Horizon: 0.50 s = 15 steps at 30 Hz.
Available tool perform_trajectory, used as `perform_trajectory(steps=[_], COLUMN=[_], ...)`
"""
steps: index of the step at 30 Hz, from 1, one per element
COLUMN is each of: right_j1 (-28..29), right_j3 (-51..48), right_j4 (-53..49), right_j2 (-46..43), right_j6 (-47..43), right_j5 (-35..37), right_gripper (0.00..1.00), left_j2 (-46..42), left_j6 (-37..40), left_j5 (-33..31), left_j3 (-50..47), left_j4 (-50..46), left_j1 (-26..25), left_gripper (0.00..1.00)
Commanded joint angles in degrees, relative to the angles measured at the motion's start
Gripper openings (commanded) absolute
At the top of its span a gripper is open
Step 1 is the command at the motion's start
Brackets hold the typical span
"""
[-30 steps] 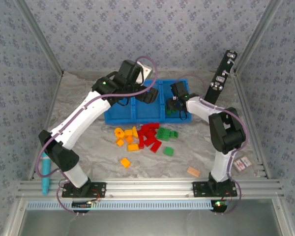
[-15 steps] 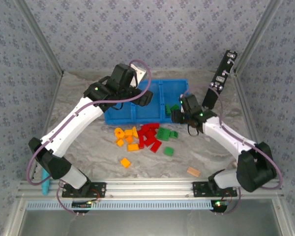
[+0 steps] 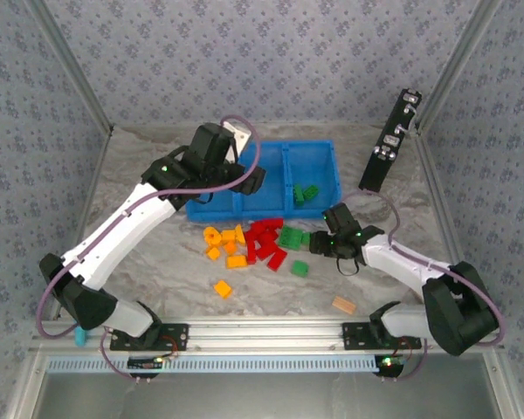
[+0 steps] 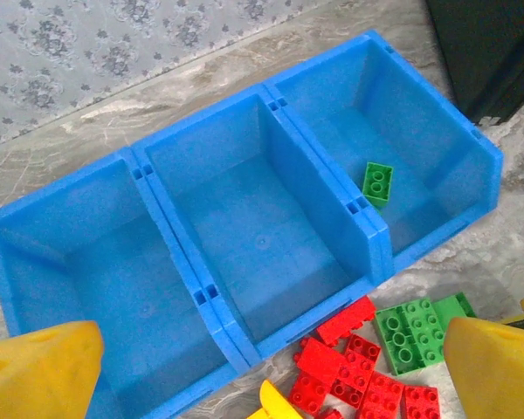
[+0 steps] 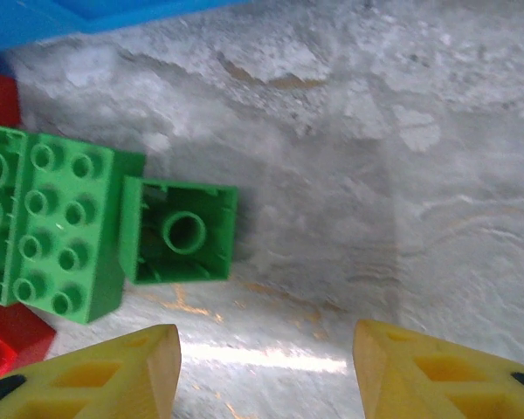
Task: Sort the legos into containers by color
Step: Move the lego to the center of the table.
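Note:
The blue three-compartment container (image 3: pixel 307 146) lies at mid-table. Two green legos (image 3: pixel 304 193) rest in its right compartment; the left wrist view shows one green lego (image 4: pixel 377 183) there, with the left and middle compartments of the container (image 4: pixel 170 209) empty. Orange (image 3: pixel 224 245), red (image 3: pixel 264 242) and green legos (image 3: pixel 292 237) are piled in front of it. My left gripper (image 3: pixel 251 181) (image 4: pixel 271 375) hangs open over the tray's front edge. My right gripper (image 3: pixel 318 247) (image 5: pixel 266 367) is open and empty, low beside an upside-down green lego (image 5: pixel 182 231).
A lone green lego (image 3: pixel 299 268) and a lone orange one (image 3: pixel 222 288) lie nearer the arms. A tan block (image 3: pixel 343 305) sits by the right base. A black oblong device (image 3: pixel 389 144) leans at the back right. A teal cylinder (image 3: pixel 79 334) is at the left rail.
My right gripper has come away from the tray's right compartment, where green legos now lie, and down to the green pile. My left arm has drawn back slightly to the left.

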Motion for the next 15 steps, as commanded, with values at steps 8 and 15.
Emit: perform_trajectory(steps=[8, 15], right_j1=[-1.0, -1.5], right_j3=[-0.2, 0.7], right_j4=[11.8, 13.6], right_j2=[8.2, 12.5], right_j6=[1.7, 0.7], right_j5=[-3.7, -4.6], right_gripper=[0.57, 0.57], left_j2=[-2.1, -2.3], left_j6=[-1.9, -1.7], left_j5=[-1.9, -2.2], left_j3=[-2.4, -3.4], left_j4=[2.6, 2.7], left_j1=[-0.3, -0.3], left_gripper=[1.0, 1.0])
